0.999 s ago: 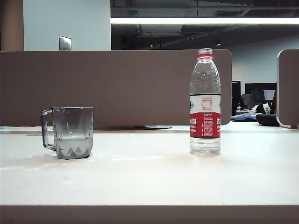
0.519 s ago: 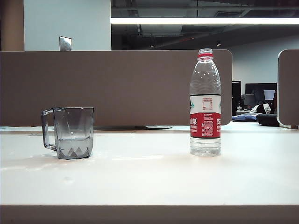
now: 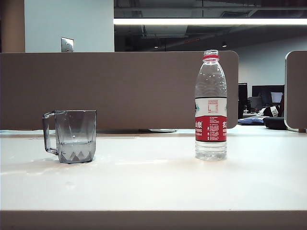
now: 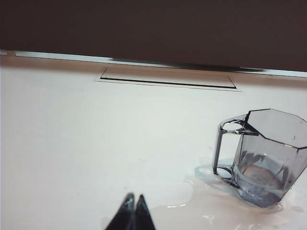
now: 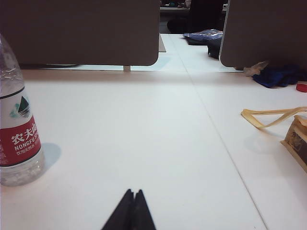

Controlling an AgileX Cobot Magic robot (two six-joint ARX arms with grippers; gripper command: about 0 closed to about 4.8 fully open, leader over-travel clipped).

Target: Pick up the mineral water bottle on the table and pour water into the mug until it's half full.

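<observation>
The mineral water bottle [image 3: 210, 110] stands upright on the white table [image 3: 153, 187], capless, with a little water at its bottom; the right wrist view shows its labelled lower part [image 5: 18, 139]. The smoky-grey mug [image 3: 72, 136] sits to the left, holding some water, and shows in the left wrist view [image 4: 264, 155]. My left gripper [image 4: 135, 197] is shut, empty, low over the table, well apart from the mug. My right gripper [image 5: 134, 192] is shut, empty, apart from the bottle. Neither gripper shows in the exterior view.
A puddle of spilled water [image 4: 211, 201] lies round the mug's base. A brown partition [image 3: 120, 88] runs along the table's back edge. In the right wrist view a tan strap [image 5: 268, 117] and a packet [image 5: 297, 139] lie on the table, away from the bottle.
</observation>
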